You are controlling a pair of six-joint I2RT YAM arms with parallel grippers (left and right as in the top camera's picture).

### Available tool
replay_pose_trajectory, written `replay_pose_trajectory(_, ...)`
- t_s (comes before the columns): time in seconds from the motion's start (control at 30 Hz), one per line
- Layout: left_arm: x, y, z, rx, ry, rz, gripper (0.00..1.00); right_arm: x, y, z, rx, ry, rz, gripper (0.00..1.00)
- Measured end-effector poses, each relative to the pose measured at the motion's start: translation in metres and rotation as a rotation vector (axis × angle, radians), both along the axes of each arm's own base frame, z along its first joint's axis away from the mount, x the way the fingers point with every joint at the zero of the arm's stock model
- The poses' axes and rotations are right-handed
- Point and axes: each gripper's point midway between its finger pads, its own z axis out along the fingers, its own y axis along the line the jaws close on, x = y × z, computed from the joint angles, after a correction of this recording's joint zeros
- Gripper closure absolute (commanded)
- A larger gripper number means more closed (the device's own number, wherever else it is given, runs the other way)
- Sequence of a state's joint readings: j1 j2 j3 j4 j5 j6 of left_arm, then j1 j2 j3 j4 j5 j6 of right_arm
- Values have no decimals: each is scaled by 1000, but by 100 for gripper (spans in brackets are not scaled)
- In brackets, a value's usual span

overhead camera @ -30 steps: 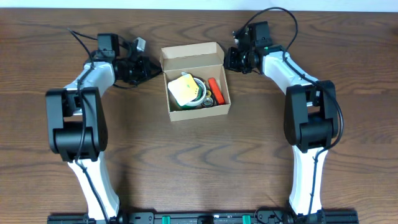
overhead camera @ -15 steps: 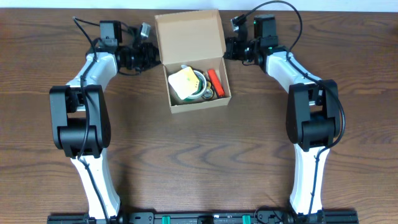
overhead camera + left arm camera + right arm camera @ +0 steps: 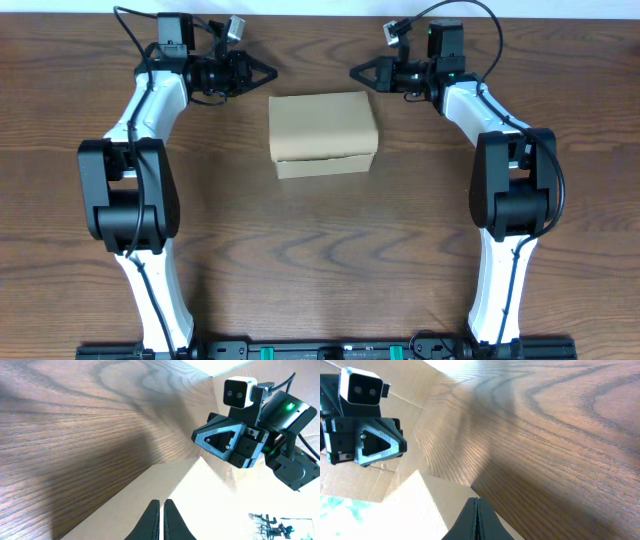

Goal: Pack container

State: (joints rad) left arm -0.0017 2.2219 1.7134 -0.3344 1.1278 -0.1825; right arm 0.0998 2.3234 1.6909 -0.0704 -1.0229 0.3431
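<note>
The container [image 3: 322, 130], a tan cardboard box, sits mid-table with its flap lid down, so whatever is inside is hidden. My left gripper [image 3: 270, 72] is shut and empty, hovering just behind the box's back left corner and pointing right. My right gripper [image 3: 354, 71] is also shut and empty, behind the back right corner and pointing left. In the left wrist view the shut left gripper [image 3: 162, 503] hangs over the lid [image 3: 132, 507], facing the right gripper [image 3: 227, 440]. In the right wrist view the shut right gripper [image 3: 476, 501] hangs over the lid [image 3: 454, 491], facing the left gripper [image 3: 367, 442].
The box stands on a dark wooden table [image 3: 320, 250]. Both arms [image 3: 130, 190] reach from the front edge along the left and right sides. Cables loop above each wrist near the table's back edge.
The lid, standing open before, has folded down over the box and hidden its contents. Both grippers have risen and moved back toward the far edge, tips turned toward each other.
</note>
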Motion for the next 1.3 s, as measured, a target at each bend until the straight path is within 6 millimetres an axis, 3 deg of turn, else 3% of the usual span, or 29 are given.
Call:
replay_pose_trajectory(0.2, -9, -4, -5, 0, 49, -15, 94, -11, 0, -7, -14, 42, 26, 98)
replay_pose_trajectory(0.37, -40, -4, -13, 52, 149, -59, 94, -39, -10, -12, -123, 141, 32, 99)
replay_pose_trajectory(0.5, -73, -3, 2, 170, 146, -114, 94, -62, -18, 21, -232, 97, 50, 99)
replay_pose_trajectory(0.67, -108, -10, 46, 312, 18, -196, 94, -93, -22, 77, -331, -17, 86, 98)
replay_pose_trajectory(0.77, -127, -17, 57, 358, -14, -254, 94, -116, -20, 85, -380, -10, 132, 98)
replay_pose_trajectory(0.9, -135, -23, 44, 397, -19, -304, 94, -141, -11, 71, -424, 31, 211, 98)
replay_pose_trajectory(1.1, -153, -18, 3, 421, 54, -334, 94, -174, 3, 26, -457, 101, 302, 98)
replay_pose_trajectory(1.3, -162, -17, -21, 421, 85, -340, 94, -187, 9, -2, -463, 111, 333, 99)
